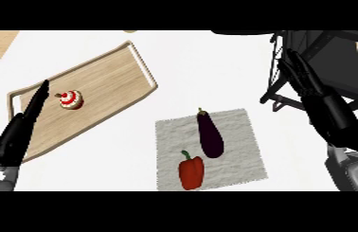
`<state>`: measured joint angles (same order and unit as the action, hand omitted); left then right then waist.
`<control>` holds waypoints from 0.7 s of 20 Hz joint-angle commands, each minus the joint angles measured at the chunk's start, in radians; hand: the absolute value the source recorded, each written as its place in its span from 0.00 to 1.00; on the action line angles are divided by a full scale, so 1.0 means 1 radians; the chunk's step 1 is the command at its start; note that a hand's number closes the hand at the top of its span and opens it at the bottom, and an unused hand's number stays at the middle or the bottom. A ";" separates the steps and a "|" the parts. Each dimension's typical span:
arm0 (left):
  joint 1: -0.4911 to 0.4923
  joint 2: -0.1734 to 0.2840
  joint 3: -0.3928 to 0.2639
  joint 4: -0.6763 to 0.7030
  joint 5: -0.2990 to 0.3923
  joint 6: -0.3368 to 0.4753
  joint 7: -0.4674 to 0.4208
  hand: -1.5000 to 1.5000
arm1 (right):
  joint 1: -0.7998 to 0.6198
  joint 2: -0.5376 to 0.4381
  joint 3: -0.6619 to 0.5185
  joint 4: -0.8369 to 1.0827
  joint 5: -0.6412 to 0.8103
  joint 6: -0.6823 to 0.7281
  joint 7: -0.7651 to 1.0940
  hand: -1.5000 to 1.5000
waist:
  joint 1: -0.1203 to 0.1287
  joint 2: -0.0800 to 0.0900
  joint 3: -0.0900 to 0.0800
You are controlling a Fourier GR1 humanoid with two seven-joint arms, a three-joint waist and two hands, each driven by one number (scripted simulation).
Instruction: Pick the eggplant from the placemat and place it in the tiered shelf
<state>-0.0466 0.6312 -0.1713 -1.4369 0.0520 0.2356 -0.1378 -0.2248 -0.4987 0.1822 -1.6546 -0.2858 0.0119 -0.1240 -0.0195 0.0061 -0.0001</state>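
A dark purple eggplant [210, 134] lies lengthwise on the light grey placemat [241, 131], stem end pointing away from me. The black tiered shelf [328, 51] stands at the upper right, partly cut off by the view's edge. My right hand [318, 96] is raised at the right in front of the shelf, fingers straight, well to the right of the eggplant and holding nothing. My left hand [24, 120] rests at the left edge with fingers straight up, over the wooden tray's near corner.
A red bell pepper [191, 172] lies on the placemat just left of and below the eggplant. A wooden tray [105, 79] at the left carries a small red-and-white cupcake [70, 99]. The counter top [202, 65] is white.
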 commanded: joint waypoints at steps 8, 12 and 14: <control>-0.061 -0.209 -0.065 -0.022 0.090 -0.026 0.045 0.50 | -0.052 0.406 -0.156 0.125 -0.339 -0.249 0.254 1.00 | -0.021 0.023 0.038; -0.083 -0.258 -0.099 -0.035 0.101 -0.026 0.087 0.50 | -0.031 0.000 0.013 0.267 0.346 -0.440 0.332 1.00 | -0.006 0.002 -0.007; -0.086 -0.268 -0.098 -0.025 0.103 -0.026 0.084 0.50 | -0.009 0.100 0.013 0.286 0.394 -0.571 0.285 0.00 | 0.008 0.002 -0.002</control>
<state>-0.1285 0.3989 -0.2561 -1.4649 0.1403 0.2109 -0.0660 -0.2826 -0.4298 0.2226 -1.4919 -0.0402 -0.3365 0.1398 -0.0092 -0.0081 -0.0239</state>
